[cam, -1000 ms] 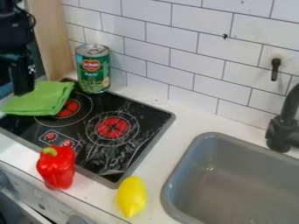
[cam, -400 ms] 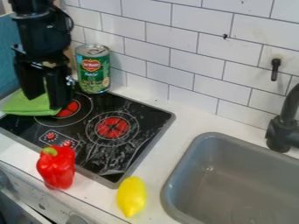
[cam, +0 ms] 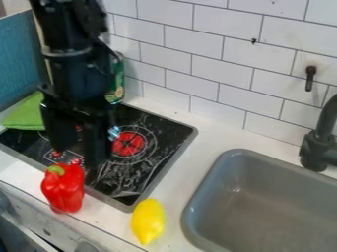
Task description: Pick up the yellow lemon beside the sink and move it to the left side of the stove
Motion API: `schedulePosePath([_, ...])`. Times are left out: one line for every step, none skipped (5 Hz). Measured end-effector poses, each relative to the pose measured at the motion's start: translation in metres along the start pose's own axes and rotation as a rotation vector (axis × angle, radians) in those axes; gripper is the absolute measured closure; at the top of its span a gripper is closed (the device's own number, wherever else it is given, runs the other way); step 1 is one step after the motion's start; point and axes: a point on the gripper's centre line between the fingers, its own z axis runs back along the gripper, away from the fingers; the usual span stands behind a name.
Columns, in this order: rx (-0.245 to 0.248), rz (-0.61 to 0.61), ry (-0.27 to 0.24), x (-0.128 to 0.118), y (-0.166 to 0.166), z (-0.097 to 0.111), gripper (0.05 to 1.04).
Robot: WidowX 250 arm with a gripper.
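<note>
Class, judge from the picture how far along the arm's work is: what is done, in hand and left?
Done: nothing looks finished. In hand: nothing; the open gripper hangs over the stove, close to the pepper. Left: seemingly all the handling, since the pepper and lemon rest ungripped on the counter.

My fingers [cam: 99, 147] block some stovetop [cam: 135, 170]; arm [cam: 74, 74] covers most of can [cam: 118, 83], some cloth [cam: 23, 117]. Sink [cam: 214, 172], faucet [cam: 316, 145] cropped right.
</note>
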Motion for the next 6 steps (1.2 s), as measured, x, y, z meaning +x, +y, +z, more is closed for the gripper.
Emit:
schedulePosePath([-0.007, -0.029, -0.008, 0.001, -0.023, -0.006, 0.083])
schedulePosePath([0.003, -0.043, -0.028, 0.007, -0.048, -0.012, 0.083])
schedulePosePath([-0.029, 0.042, -0.045, 0.010, -0.055, -0.028, 0.083])
schedulePosePath([-0.024, 0.043, -0.024, 0.012, -0.061, -0.043, 0.083])
schedulePosePath([-0.003, 0.074, -0.017, 0.012, -0.057, -0.051, 0.083])
schedulePosePath([0.013, 0.083, 0.004, 0.015, -0.054, -0.063, 0.083])
